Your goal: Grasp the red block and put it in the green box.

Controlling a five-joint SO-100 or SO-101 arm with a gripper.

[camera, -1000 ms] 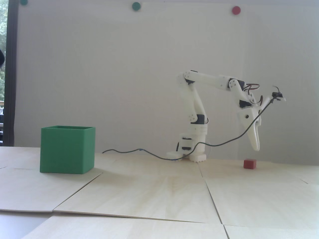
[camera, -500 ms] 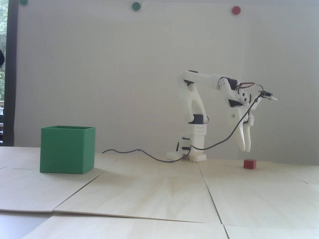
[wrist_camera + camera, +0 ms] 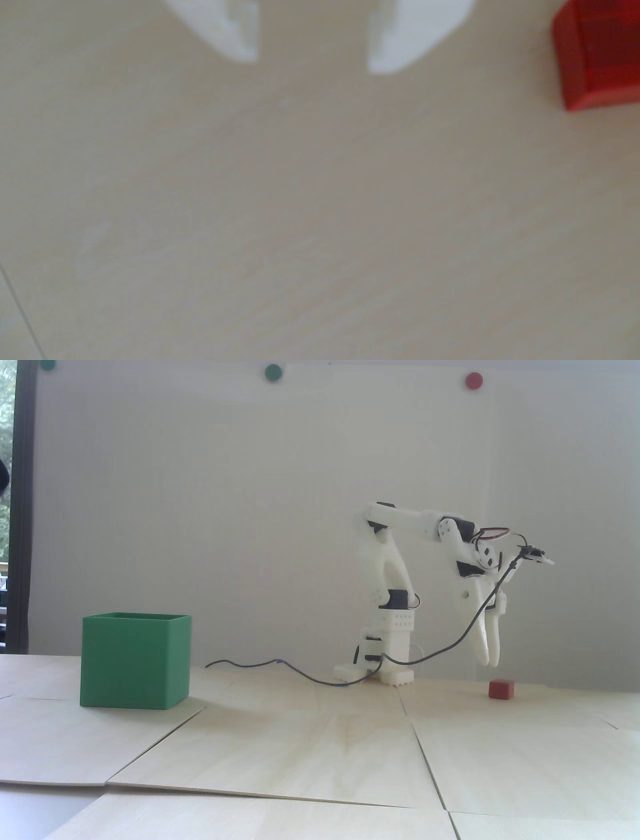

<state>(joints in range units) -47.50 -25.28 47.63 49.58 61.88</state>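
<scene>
From my seat the gripper (image 3: 311, 67) hangs above the table (image 3: 320, 740) with its jaws parted around nothing. The red block (image 3: 501, 690) sits on the table just below it, slightly right in the fixed view, and at the right edge of the wrist view. The green box (image 3: 135, 660) stands well left of the block, mouth up, I judge for dropping in.

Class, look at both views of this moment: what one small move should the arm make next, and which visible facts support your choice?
Probably shift the claw sideways toward the red block, then lower. In the wrist view the fingers stand apart over bare table, with the block off at the right edge, not between them. In the fixed view the claw hangs above and slightly left of the block.
</scene>
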